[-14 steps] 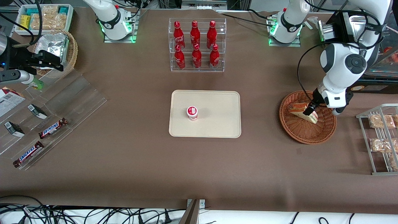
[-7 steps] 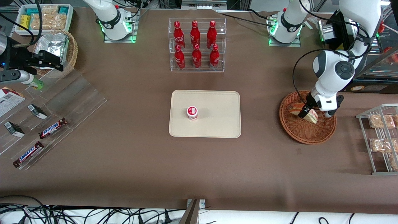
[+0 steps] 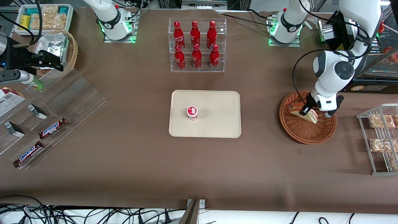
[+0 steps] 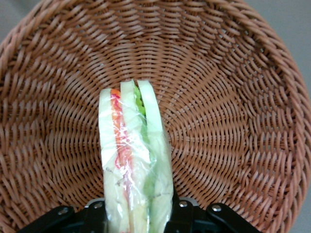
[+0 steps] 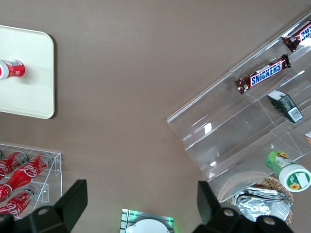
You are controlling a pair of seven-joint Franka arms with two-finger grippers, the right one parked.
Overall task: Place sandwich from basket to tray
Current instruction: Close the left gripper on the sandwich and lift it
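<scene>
The sandwich (image 3: 295,109), a wrapped white-bread wedge with red and green layers, lies in the reddish-brown wicker basket (image 3: 306,140) toward the working arm's end of the table. My gripper (image 3: 306,111) is down inside the basket, shut on the sandwich. In the left wrist view the sandwich (image 4: 131,145) stands on edge between the two black fingers (image 4: 187,216), which press on both bread faces, with the basket's weave (image 4: 233,97) all around. The cream tray (image 3: 217,105) sits mid-table, well apart from the basket.
A small red-and-white cup (image 3: 192,112) stands on the tray. A clear rack of red bottles (image 3: 196,45) is farther from the camera than the tray. A wire rack with snack packets (image 3: 381,137) stands beside the basket. Acrylic shelves with candy bars (image 3: 53,124) lie toward the parked arm's end.
The wrist has moved down into the basket, and the fingers have settled around the sandwich. The sandwich has barely moved and stays in the basket.
</scene>
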